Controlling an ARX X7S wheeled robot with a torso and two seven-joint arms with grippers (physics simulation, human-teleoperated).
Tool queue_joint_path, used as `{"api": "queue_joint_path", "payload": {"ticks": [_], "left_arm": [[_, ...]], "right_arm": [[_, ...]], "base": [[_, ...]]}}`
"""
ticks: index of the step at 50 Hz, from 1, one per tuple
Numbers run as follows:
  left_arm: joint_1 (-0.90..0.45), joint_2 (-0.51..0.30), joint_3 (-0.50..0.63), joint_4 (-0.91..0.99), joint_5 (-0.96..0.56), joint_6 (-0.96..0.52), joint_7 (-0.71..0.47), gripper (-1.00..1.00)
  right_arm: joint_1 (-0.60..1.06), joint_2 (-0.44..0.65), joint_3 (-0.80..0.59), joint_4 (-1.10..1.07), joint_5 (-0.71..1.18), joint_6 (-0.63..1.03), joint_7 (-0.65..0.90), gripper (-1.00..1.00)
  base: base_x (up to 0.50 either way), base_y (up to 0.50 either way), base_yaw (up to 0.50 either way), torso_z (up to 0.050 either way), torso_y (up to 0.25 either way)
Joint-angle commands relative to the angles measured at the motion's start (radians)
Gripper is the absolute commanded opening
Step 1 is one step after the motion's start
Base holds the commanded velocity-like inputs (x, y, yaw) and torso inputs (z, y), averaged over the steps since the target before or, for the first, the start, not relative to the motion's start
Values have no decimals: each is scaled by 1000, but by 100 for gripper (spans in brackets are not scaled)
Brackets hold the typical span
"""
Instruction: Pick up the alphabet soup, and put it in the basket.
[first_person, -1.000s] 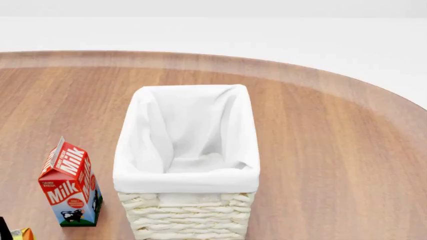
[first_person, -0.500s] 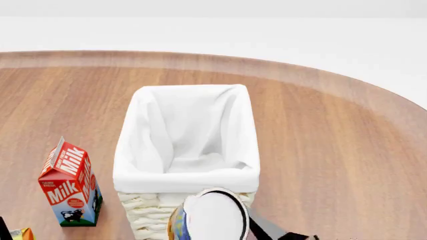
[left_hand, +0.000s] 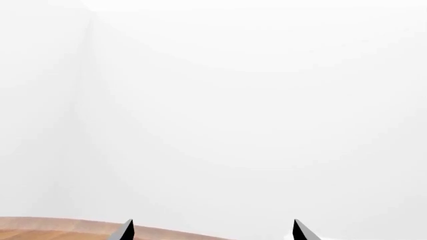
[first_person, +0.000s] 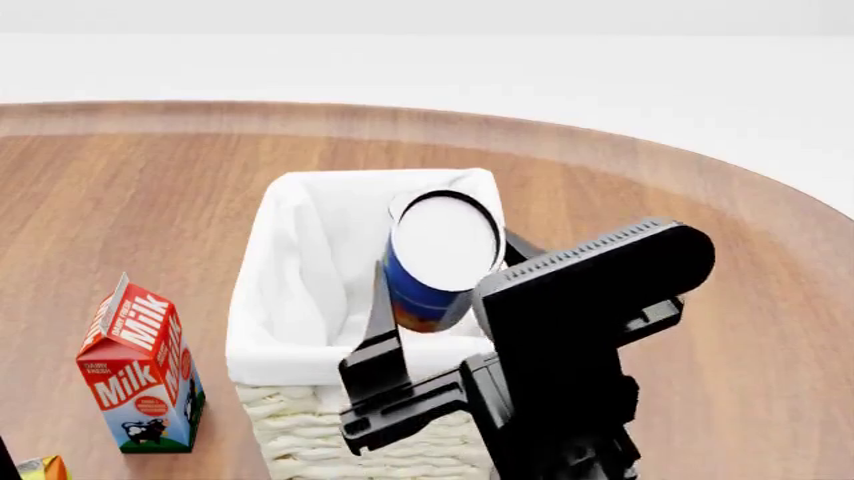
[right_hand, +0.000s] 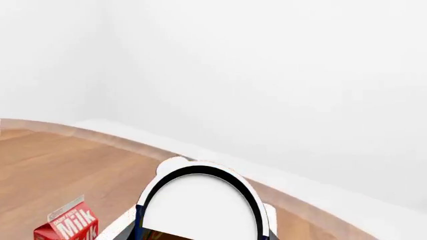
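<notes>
The alphabet soup can (first_person: 438, 262), blue with a white lid, is held tilted in my right gripper (first_person: 441, 290) over the open top of the basket (first_person: 280, 300), a tall cream wicker basket with a white cloth lining. The can's white lid fills the lower part of the right wrist view (right_hand: 200, 207), hiding the fingers there. One dark finger (first_person: 379, 300) shows against the can's left side. My left gripper (left_hand: 210, 231) is open and empty; only its two fingertips show, pointing past the table edge at white background.
A red and white milk carton (first_person: 140, 365) stands left of the basket; it also shows in the right wrist view (right_hand: 67, 226). A small yellow item (first_person: 40, 468) peeks at the bottom left corner. The round wooden table (first_person: 694, 300) extends right and behind.
My right arm has risen into view from the bottom and carried the soup can up and forward, from in front of the basket to above its opening.
</notes>
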Motion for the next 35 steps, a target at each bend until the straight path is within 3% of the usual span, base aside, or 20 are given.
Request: {"api": "queue_joint_path", "payload": {"ticks": [1,21,35], "left_arm": [[-8,2,8,-7,6,-4,0,100],[-2,-4,7,3,11,-10,-9,100],[2,-5,8,11,20,-9,-17,100]], "right_arm": [[256,-106,-49,153,21,206,53,-100],[547,-292,-197,646,-96,266,-36,-100],[687,-415,-186,988,-84,260,-135,-100]], "base": [[0,0,0,0,0],[0,0,0,1,1],[0,0,0,0,1]]}}
